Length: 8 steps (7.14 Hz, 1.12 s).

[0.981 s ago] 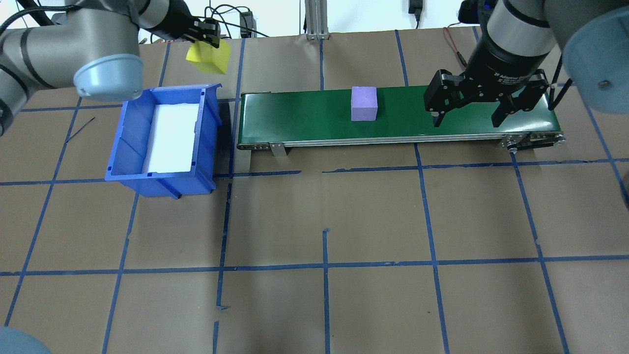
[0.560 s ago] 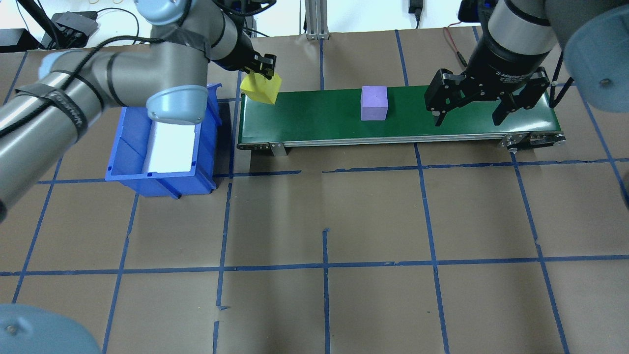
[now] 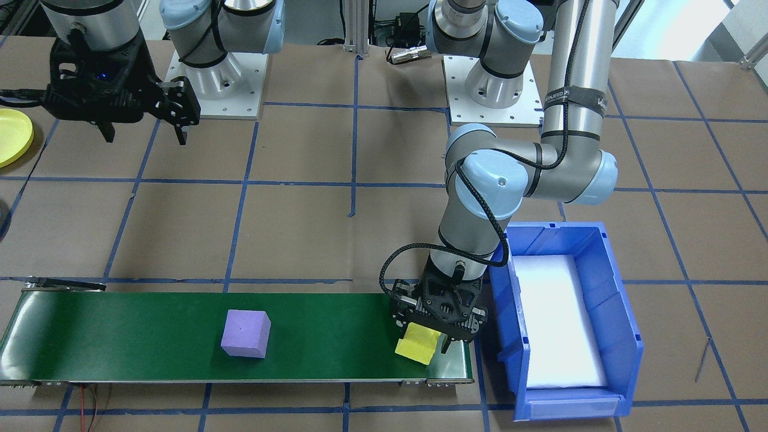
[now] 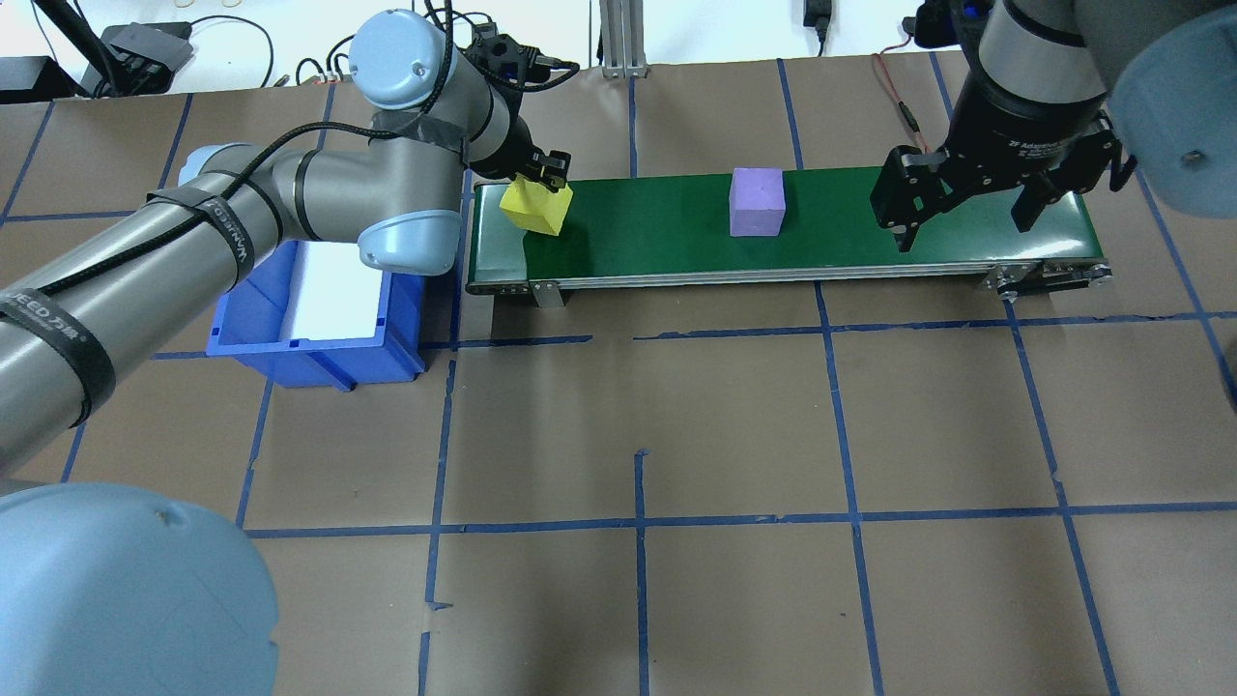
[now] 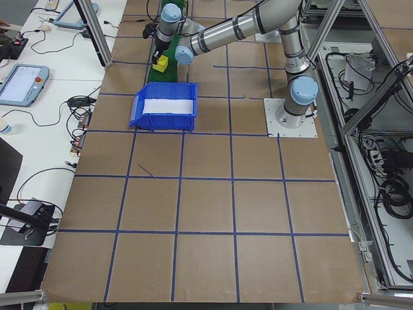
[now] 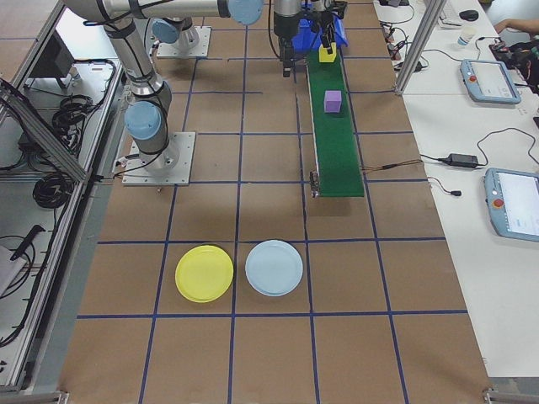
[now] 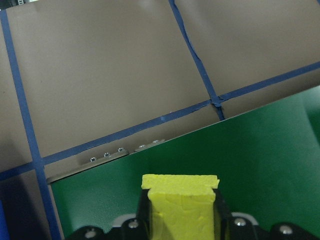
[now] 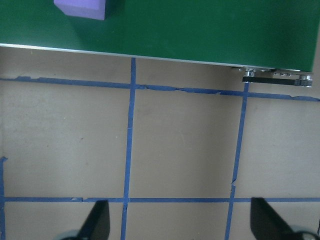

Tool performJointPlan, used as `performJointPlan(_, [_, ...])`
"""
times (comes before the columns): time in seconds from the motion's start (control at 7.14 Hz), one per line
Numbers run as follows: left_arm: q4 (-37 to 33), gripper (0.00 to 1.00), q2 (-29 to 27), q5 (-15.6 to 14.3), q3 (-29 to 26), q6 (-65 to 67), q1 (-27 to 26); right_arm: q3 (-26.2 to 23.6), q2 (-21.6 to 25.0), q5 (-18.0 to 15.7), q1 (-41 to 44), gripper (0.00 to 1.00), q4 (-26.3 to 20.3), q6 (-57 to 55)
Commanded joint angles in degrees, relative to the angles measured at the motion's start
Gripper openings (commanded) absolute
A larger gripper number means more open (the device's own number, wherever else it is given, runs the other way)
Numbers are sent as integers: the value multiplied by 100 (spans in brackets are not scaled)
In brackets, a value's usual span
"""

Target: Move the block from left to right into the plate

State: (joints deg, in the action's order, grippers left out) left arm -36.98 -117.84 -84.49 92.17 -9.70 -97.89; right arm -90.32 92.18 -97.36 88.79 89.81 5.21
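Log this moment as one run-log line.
left gripper: shut on yellow block, over belt's left end | right gripper: open, empty | purple block: mid-belt

a yellow foam cube (image 4: 534, 206) is held tilted between the fingers of the left pincer (image 3: 427, 340), over the green conveyor belt (image 4: 870, 217) at its end beside the blue bin; whether it touches the belt cannot be told. a purple cube (image 4: 756, 202) sits flat near the middle of the belt, free of either pincer. the round bright-yellow plate (image 6: 204, 273) with a low rim lies flat on the bench, well apart from the belt, just beside a pale blue plate.
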Motion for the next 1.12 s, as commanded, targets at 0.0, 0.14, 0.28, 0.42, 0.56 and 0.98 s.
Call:
performJointPlan(0.0, [-80, 100, 225, -268, -85, -49, 6, 295, -652, 24, -684, 100, 142, 15])
performJointPlan(0.14, [-699, 100, 540, -661, -102, -32, 24, 226, -927, 59, -1210, 100, 891, 206])
performJointPlan(0.28, [-1532, 100, 874, -804, -137, 3, 120, 182, -1130, 286, -1476, 100, 1629, 600])
performJointPlan(0.42, [-2288, 100, 1199, -797, -199, 29, 321, 182, -1454, 514, -1688, 100, 1758, 691])
performJointPlan(0.56, [-3018, 100, 1611, -780, -269, 30, 497, 173, -1805, 917, -2038, 100, 1951, 1196])
performJointPlan(0.98, [-5189, 100, 2895, -832, -270, 47, 954, 190, -2607, 2395, -2885, 100, 1927, 1964])
